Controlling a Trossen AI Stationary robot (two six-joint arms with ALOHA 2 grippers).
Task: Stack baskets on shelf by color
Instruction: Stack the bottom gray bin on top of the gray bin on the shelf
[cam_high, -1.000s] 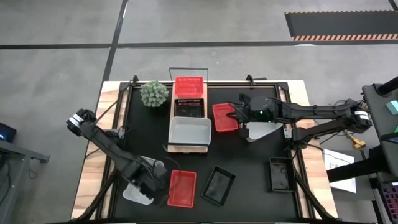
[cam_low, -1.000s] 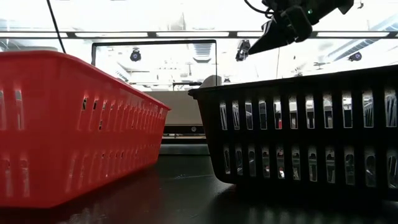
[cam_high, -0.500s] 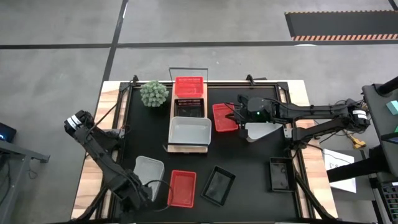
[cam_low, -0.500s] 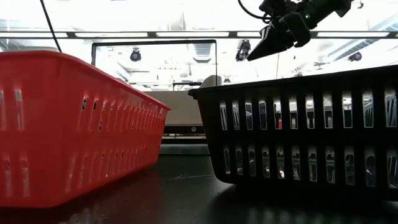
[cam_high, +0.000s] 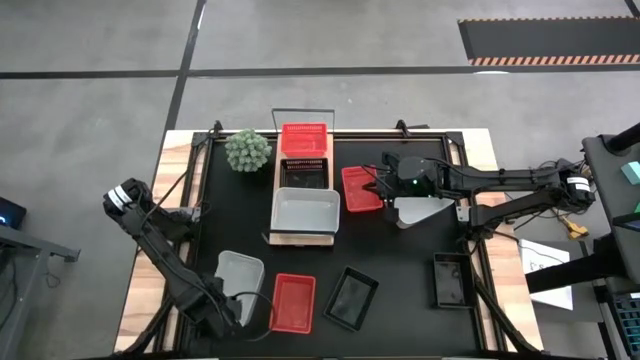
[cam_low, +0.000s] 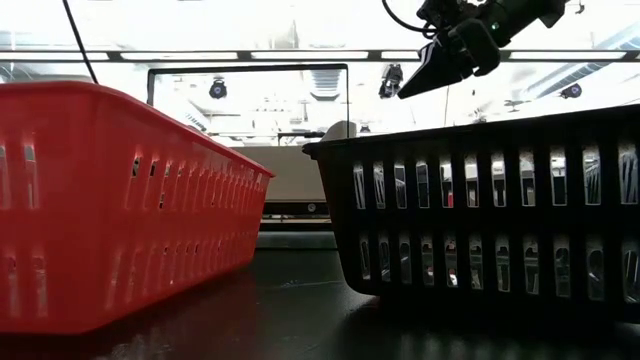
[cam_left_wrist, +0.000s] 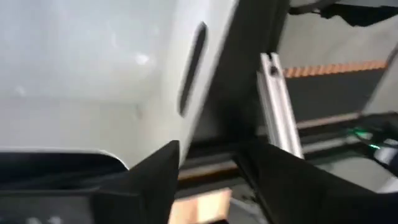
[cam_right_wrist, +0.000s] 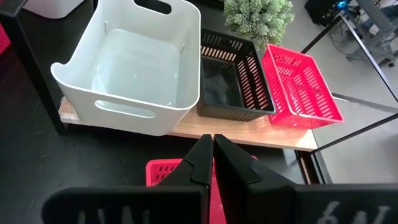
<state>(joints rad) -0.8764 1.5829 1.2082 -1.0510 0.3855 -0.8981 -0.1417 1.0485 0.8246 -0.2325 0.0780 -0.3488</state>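
Moved: left gripper (cam_high: 224, 316) has drawn back toward the near left corner of the black tabletop (cam_high: 400, 260); its jaws, closed a second ago, now stand open and empty. The pale grey plastic basket (cam_high: 238, 275) it covered lies freed on the table, just left of the near red slotted plastic basket (cam_high: 292, 302). Judged a release or a regrip, since this basket is not yet on the shelf.

Unmoved, or nearly: right gripper (cam_high: 380, 185), jaws shut on nothing, hovering over the red slotted basket beside the shelf (cam_high: 358, 190).

Item 1. Light-wood plank shelf (cam_high: 303, 238), thin dark wire frame at its far end, centre of table. It bears, far to near: red slotted basket (cam_high: 303, 139), black slotted basket (cam_high: 305, 174), large white smooth-walled basket with a cut-out handle (cam_high: 305, 212). One of each colour, none stacked, so the sorting looks early.

Item 2. Loose baskets on the table: another white basket (cam_high: 422, 210) under the right arm; a black slotted basket at near centre (cam_high: 352, 297), lying askew; a black slotted basket at near right (cam_high: 450, 281).

Item 3. Materials: rigid moulded plastic throughout. Red and black pieces are rectangular with vertical slots and walls flaring toward the rim, which should let them nest. White pieces are glossy, with rounded corners.

Item 4. Green ball-shaped artificial plant (cam_high: 247, 150), far left of the shelf, not part of the job
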